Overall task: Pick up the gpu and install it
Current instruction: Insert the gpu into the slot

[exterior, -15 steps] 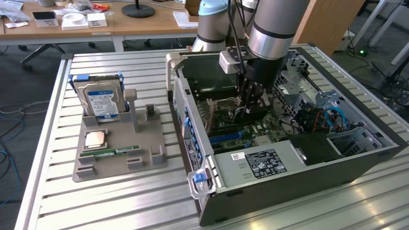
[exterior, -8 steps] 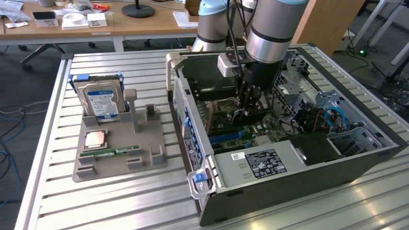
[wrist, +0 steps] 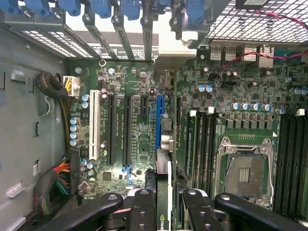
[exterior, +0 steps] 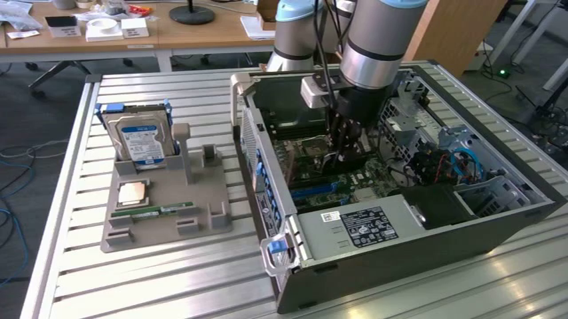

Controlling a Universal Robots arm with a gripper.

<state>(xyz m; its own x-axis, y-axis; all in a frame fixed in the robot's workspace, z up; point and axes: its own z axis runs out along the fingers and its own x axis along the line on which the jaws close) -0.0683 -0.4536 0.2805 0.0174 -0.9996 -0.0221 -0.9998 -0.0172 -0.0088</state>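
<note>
My gripper [exterior: 344, 154] reaches down into the open computer case [exterior: 497, 206], over the motherboard [exterior: 355, 183]. In the wrist view, the gripper [wrist: 163, 199] is shut on the gpu [wrist: 163, 175]. The gpu is a thin card seen edge-on, upright between the two black fingers [wrist: 140, 207]. Its green edge hangs just short of the blue expansion slot [wrist: 158, 122] and roughly in line with it. I cannot tell whether the card touches the board. In the exterior view the card is mostly hidden behind the fingers.
On a grey parts holder [exterior: 164, 219] beside the case are a silver hard drive [exterior: 142, 139], a CPU chip [exterior: 133, 193] and a green memory stick [exterior: 164, 210]. Inside the case are cable bundles [wrist: 53, 185], an empty CPU socket [wrist: 245, 173] and blue slot latches [wrist: 101, 7].
</note>
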